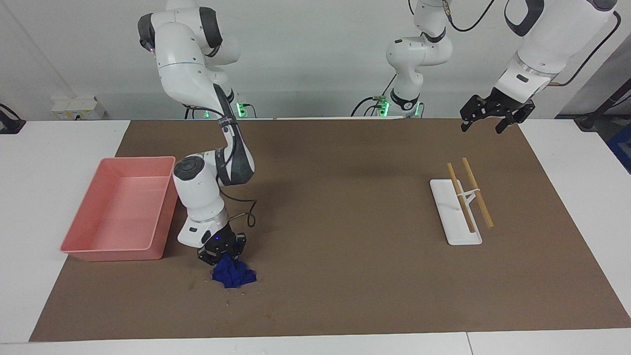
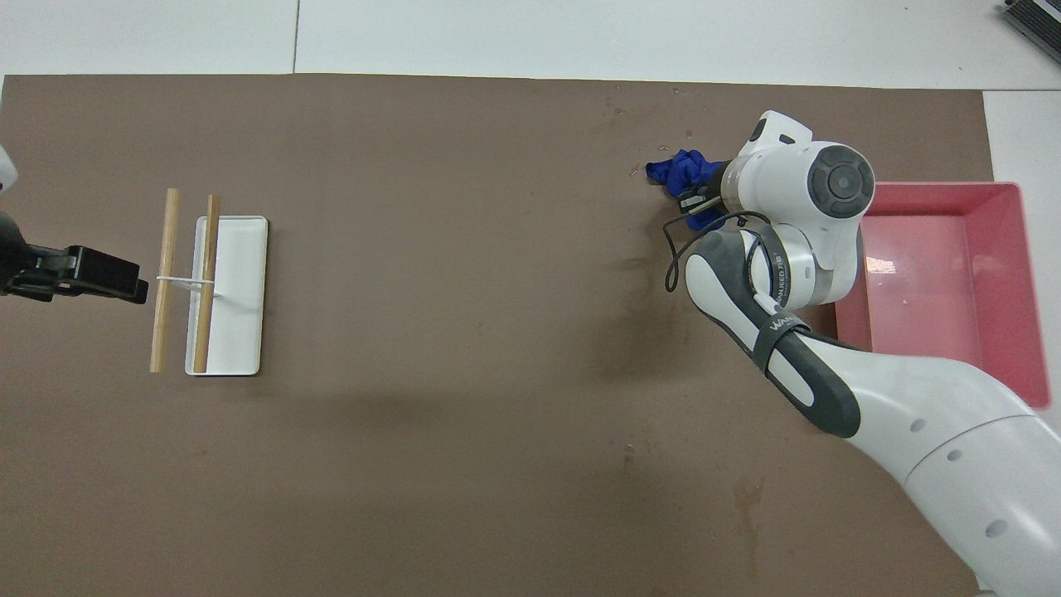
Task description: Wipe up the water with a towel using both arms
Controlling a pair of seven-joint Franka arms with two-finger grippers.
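Note:
The deep-blue towel (image 1: pixel 234 275) (image 2: pixel 681 170) lies bunched on the brown mat, toward the right arm's end of the table. My right gripper (image 1: pixel 222 249) (image 2: pixel 696 199) is shut on the towel's top and presses it onto the mat. Tiny pale specks of water (image 1: pixel 244 294) (image 2: pixel 615 106) dot the mat just farther from the robots than the towel. My left gripper (image 1: pixel 482 129) (image 2: pixel 137 286) hangs open and holds nothing. It is in the air over the left arm's end of the mat, where that arm waits.
A pink tray (image 1: pixel 162 207) (image 2: pixel 937 189) stands beside the right arm's wrist. A white slab with two wooden sticks (image 1: pixel 456 217) (image 2: pixel 240 290) lies toward the left arm's end. One slimmer white arm stands at the robots' edge.

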